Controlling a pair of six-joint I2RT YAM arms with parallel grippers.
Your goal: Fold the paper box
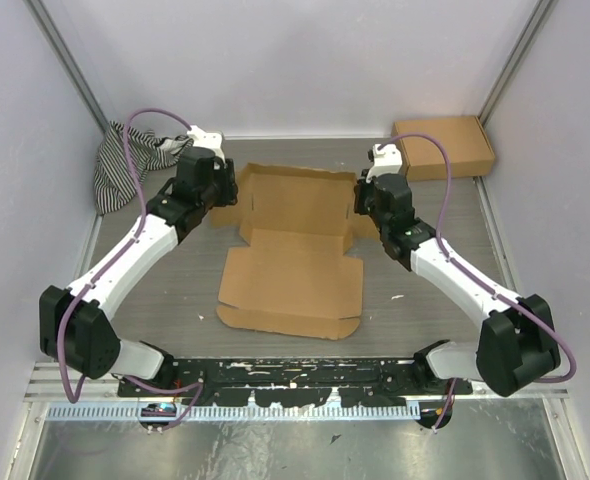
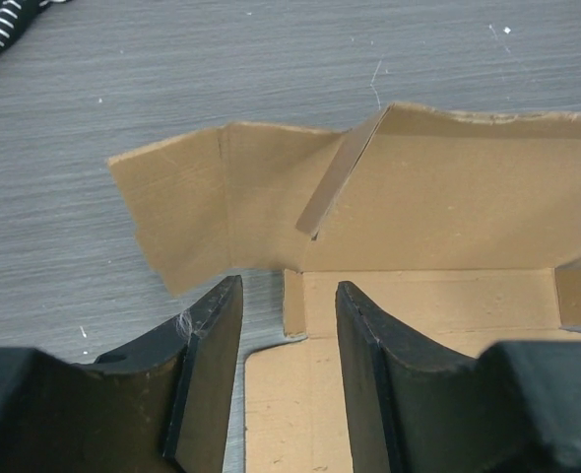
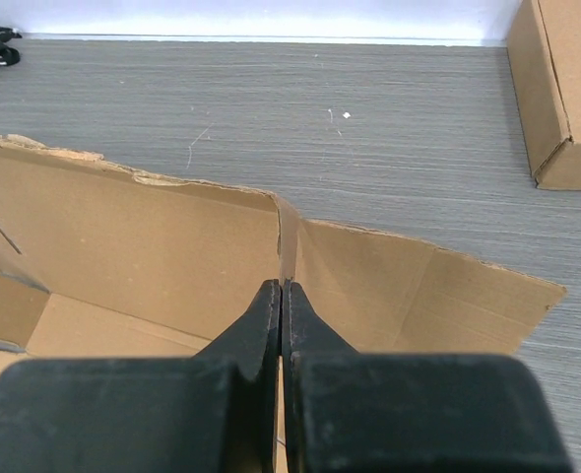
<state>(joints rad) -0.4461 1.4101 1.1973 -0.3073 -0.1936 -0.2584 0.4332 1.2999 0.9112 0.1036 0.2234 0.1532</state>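
**Two corners to square before the sides are going up**

One sheet, the paper box (image 1: 290, 270), is lying mid-table (image 1: 175, 290) between the arms. Its front panel is resting flat and its back wall (image 3: 143, 246) is standing up at the far side.

The right gripper (image 3: 281, 288) is sitting at the right rear corner with its jaws pressed together. They appear to be pinching the thin corner fold where the back wall is meeting the right end flap (image 3: 419, 286).

The left gripper (image 2: 289, 291) is hovering at the left rear corner with its jaws partly apart. Nothing is showing clamped between them. Just beyond its fingertips a narrow tab (image 2: 335, 182) is leaning off the back wall.

Doing this step well probably means:
- Letting the right side act as the anchor while the left does the bending.
- Bringing the left jaws down over the left corner crease, rather than the loose flap edge, so the board is folding along its scored line.
- Turning the flap inward slowly, since a hard pull could be dragging the whole sheet or tearing the ragged top edge.
- Keeping the back wall upright throughout, as it could be sagging outward once either grip is easing.

An assembled box (image 1: 443, 146) is sitting in the far right corner and a striped cloth (image 1: 125, 160) in the far left, both well apart from the work.

No brand, label or readable writing is showing anywhere; the cardboard is looking plain brown on every visible face.
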